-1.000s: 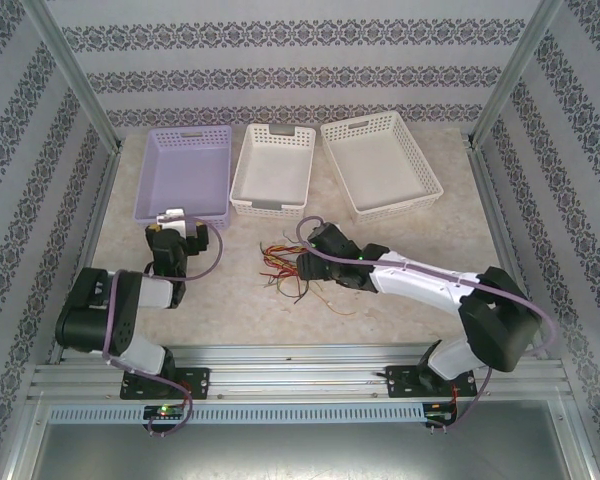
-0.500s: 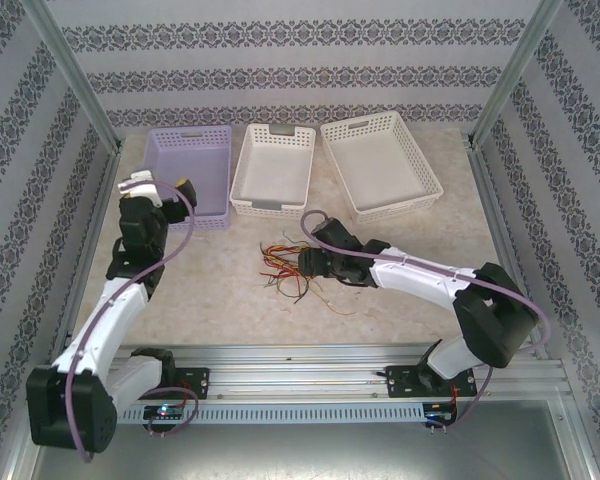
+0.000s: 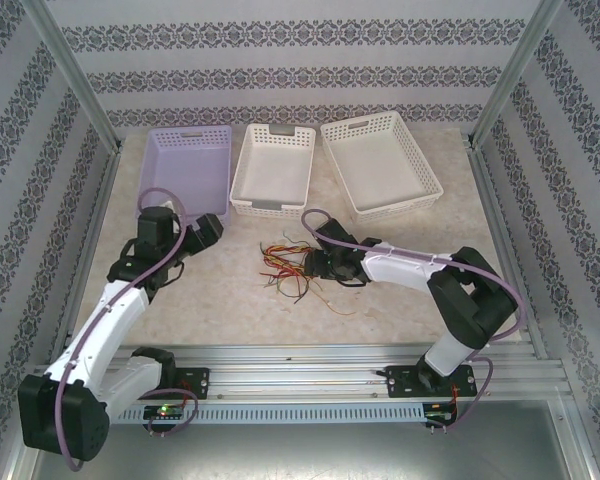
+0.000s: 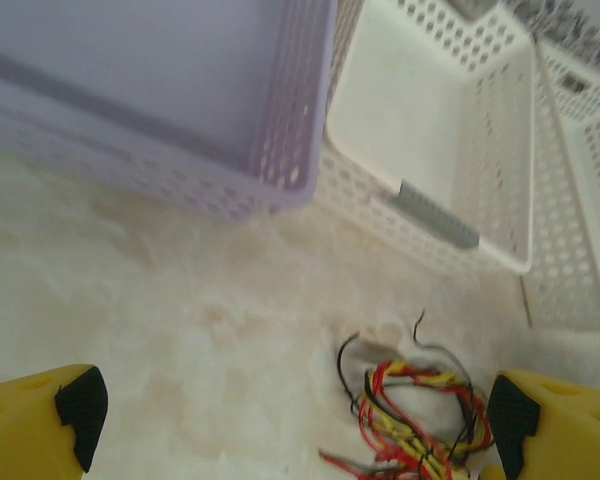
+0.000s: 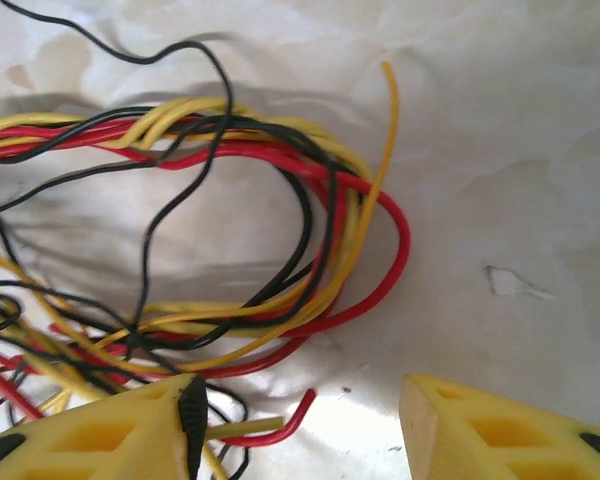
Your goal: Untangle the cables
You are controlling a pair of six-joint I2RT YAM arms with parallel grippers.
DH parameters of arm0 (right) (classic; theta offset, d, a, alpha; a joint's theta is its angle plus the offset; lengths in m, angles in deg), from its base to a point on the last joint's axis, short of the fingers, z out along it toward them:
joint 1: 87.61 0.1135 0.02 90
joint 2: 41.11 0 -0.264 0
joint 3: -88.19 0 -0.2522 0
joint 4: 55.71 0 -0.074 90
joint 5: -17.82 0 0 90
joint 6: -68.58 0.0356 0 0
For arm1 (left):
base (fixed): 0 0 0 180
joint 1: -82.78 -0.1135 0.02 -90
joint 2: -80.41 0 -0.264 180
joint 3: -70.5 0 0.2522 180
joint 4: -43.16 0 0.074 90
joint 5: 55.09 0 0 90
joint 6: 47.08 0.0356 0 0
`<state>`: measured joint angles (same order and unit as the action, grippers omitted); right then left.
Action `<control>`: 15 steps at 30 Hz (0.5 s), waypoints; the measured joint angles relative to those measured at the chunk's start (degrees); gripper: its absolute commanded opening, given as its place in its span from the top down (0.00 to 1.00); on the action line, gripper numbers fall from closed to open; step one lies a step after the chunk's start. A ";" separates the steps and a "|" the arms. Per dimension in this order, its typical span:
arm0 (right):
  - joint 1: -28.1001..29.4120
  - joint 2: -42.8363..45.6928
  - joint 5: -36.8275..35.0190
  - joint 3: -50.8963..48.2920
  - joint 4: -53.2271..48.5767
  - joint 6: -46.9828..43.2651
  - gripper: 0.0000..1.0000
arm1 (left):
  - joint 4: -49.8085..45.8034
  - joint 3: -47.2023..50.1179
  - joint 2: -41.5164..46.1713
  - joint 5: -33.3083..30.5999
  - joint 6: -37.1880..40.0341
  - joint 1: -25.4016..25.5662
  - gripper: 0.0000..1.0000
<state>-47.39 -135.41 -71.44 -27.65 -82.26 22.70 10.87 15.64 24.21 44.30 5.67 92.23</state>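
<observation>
The cables (image 3: 285, 265) lie in a tangled bunch of red, yellow and black wires on the table's middle. My right gripper (image 3: 310, 265) is low at the bunch's right edge. In the right wrist view it (image 5: 300, 425) is open, and the loose ends of a red and a yellow wire (image 5: 280, 428) poke out beside the left finger (image 5: 100, 435). The looped wires (image 5: 310, 250) lie just ahead of the jaws. My left gripper (image 3: 208, 228) hovers left of the bunch, near the purple basket's corner. It (image 4: 300, 430) is wide open and holds nothing; the cables (image 4: 420, 420) show by its right finger.
Three baskets stand along the back: a purple one (image 3: 185, 170), a white one (image 3: 273, 165) and a larger white one (image 3: 380, 162), all empty. In the left wrist view the purple basket (image 4: 160, 90) and white basket (image 4: 450, 130) lie ahead. Metal frame posts flank the table.
My left arm has unfolded from beside its base, swung up by the purple basket, then turned its gripper toward the cables. My right gripper's jaws have narrowed at the bunch's edge.
</observation>
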 measured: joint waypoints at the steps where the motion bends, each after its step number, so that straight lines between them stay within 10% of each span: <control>1: -0.04 -0.33 -0.07 0.00 0.22 0.37 0.49 | -0.44 0.00 -0.48 -0.74 -0.35 1.75 0.03; 15: -2.58 -3.82 0.81 0.52 4.92 2.64 0.53 | -4.02 -6.75 -18.10 -11.76 -2.54 20.70 0.03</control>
<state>-49.97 -139.23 -70.64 -27.13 -77.35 25.35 6.85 8.88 6.11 32.54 3.13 112.93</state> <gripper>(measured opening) 0.477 0.969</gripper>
